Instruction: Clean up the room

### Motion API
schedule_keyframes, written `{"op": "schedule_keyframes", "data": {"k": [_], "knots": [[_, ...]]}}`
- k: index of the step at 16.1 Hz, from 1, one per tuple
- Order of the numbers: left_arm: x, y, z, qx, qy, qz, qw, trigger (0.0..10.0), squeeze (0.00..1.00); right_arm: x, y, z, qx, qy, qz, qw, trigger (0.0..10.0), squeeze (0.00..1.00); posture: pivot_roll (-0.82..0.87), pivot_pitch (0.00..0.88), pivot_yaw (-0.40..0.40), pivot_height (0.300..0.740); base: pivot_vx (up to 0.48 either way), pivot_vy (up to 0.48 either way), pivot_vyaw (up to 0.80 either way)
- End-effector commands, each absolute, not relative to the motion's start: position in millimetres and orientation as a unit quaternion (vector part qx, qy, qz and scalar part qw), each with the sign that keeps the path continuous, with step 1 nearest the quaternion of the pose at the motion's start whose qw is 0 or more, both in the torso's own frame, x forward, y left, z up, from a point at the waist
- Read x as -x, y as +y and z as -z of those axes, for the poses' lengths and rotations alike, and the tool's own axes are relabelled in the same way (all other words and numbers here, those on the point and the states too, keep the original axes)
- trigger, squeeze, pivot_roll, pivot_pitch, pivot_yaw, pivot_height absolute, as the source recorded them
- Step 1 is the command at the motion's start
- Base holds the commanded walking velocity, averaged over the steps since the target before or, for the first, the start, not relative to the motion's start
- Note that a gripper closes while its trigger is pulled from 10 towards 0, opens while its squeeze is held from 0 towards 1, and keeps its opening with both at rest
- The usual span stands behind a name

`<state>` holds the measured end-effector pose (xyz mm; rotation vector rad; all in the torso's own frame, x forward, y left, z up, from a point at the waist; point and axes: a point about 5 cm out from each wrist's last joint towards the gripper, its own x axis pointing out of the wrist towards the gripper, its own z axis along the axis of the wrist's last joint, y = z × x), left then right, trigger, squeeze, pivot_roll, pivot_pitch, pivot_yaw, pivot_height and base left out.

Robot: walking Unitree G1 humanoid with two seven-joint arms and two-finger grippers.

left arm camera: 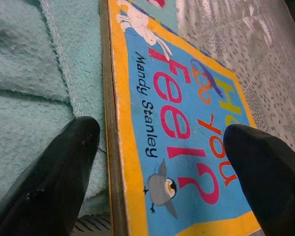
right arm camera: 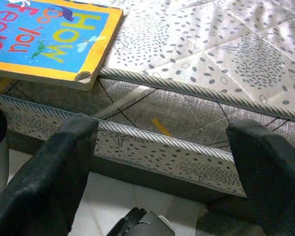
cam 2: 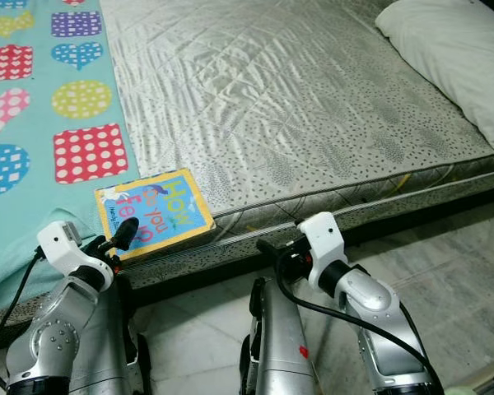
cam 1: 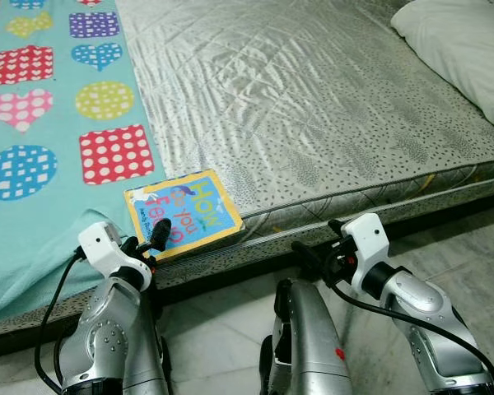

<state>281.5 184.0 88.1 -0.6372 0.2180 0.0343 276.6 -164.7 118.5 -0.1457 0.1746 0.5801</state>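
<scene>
We reach our left gripper (cam 1: 152,240), jaws wide open, around the blue and yellow cardboard picture book (cam 1: 184,212) at the front edge of the grey quilted bed (cam 1: 313,99) to tidy it. Our right gripper (cam 1: 317,247) waits open nearby.

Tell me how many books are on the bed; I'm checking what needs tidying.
1. The book lies at the mattress's near edge beside the teal blanket, with the left gripper open around its corner.

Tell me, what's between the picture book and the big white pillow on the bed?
Just bare mattress. In the left eye view, nothing sits on the shiny grey quilted cover between the book and the pillow.
</scene>
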Motion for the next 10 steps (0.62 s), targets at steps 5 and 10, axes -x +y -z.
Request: {"op": "schedule_keyframes", "data": {"k": [5,10], "knots": [[-288.0,184.5,-78.7,0.308,0.141,-0.011,0.941,10.0,0.00,-277.0,-162.0,-121.5,0.073,0.080,-0.290,0.951,10.0,0.00,-0.14,0.228,-0.108,0.508,0.000,0.000,0.00],[-299.1,170.8,-72.1,0.368,0.164,0.040,0.914,0.0,0.00,-278.4,-162.2,-126.0,0.077,0.069,-0.279,0.955,10.0,0.00,-0.15,0.223,-0.103,0.508,0.000,0.000,0.00]]}}
